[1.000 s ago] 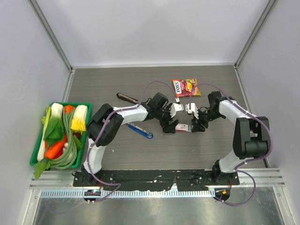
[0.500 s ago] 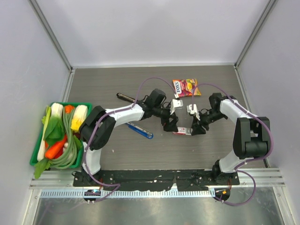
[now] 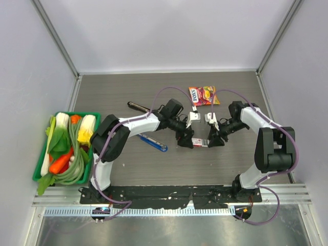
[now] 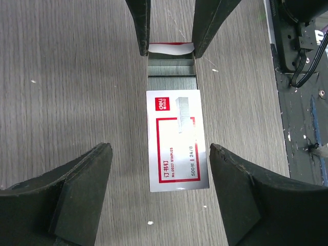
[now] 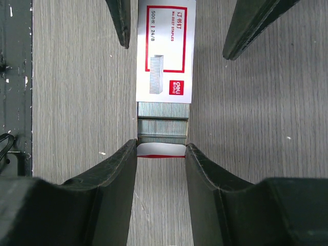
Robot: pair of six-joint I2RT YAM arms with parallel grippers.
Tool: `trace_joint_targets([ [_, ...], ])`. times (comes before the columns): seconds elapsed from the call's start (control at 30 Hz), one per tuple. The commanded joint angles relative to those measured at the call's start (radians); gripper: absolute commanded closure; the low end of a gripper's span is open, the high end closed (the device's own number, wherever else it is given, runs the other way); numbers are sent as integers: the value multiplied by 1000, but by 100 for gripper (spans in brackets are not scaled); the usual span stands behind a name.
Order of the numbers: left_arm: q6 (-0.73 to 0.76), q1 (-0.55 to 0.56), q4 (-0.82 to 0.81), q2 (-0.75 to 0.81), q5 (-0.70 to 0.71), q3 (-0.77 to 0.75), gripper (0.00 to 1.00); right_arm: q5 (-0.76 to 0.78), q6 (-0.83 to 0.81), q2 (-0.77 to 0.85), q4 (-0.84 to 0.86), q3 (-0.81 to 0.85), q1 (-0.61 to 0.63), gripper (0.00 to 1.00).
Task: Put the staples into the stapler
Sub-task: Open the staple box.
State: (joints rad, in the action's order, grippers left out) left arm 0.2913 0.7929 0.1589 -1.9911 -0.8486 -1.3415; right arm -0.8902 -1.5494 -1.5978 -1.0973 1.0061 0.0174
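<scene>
The staples [image 4: 171,68] are grey strips in the pulled-out tray of a small white-and-red box [image 4: 177,139] held up above the table. My right gripper [image 5: 161,146] is shut on the tray's end flap, with the staples [image 5: 163,125] just beyond its fingertips. My left gripper [image 4: 160,149] is open astride the box sleeve, with a gap on each side. In the top view the box [image 3: 201,142] lies between the left gripper [image 3: 188,141] and the right gripper [image 3: 212,141]. The black stapler [image 3: 139,106] lies behind and left of them, untouched.
An orange snack bag [image 3: 203,95] lies just behind the grippers. A blue pen-like tool [image 3: 152,142] rests under the left arm. A green basket [image 3: 36,174] of toy vegetables stands at the left edge. Walls close off three sides.
My left gripper has swung nearer and higher over the box sleeve, and its jaws have narrowed a little. The right gripper has kept its hold on the tray end.
</scene>
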Motion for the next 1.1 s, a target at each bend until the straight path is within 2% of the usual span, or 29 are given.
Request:
trace_joint_targets([
  [0.0, 20, 9, 50, -28, -29, -70, 21, -44, -31, 7, -23, 29, -30, 58],
  [0.33, -38, 9, 47, -46, 19, -105, 44, -13, 18, 10, 37, 5, -31, 58],
  [0.53, -44, 9, 51, -49, 17, -104, 53, 5, 43, -7, 73, 2, -36, 58],
  [0.7, -34, 9, 59, -46, 16, -100, 55, 11, 45, -10, 83, -1, -53, 58],
  [0.97, -46, 9, 60, -52, 8, -105, 66, 10, 49, -5, 93, -6, -60, 58],
  [1.07, -47, 9, 65, -55, 9, -107, 65, 13, 51, -4, 97, -6, -62, 58],
])
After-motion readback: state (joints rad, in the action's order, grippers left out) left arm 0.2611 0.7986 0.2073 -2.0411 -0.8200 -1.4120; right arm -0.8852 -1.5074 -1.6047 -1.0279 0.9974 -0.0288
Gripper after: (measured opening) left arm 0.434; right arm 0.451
